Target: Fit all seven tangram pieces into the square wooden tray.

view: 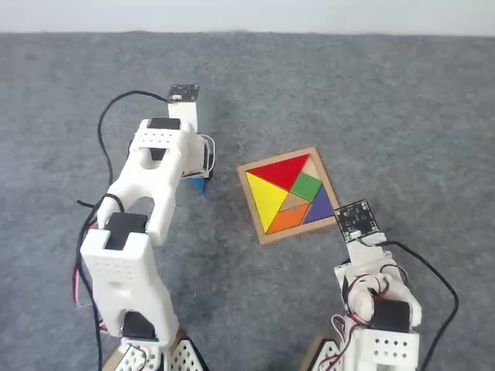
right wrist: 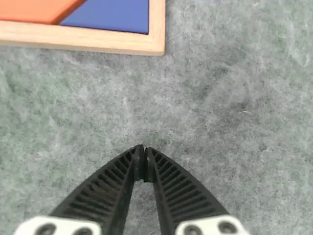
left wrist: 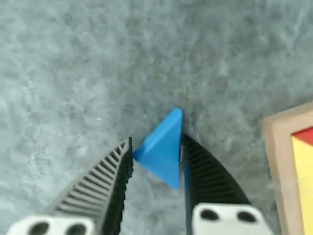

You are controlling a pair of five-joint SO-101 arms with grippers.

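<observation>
Left gripper (left wrist: 156, 143): fingers pinch the blue triangle (left wrist: 161, 152) between them, tilted, presumably for transfer to the wooden tray (left wrist: 275, 147). Right gripper (right wrist: 142, 162): closed, empty, tray ahead of the tips.

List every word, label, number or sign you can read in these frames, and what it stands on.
No text can be read in any view.
The wooden tray, its coloured pieces and the blue triangle in the left gripper carry no print.
The dark boards on the arms bear specks too small to read.
</observation>
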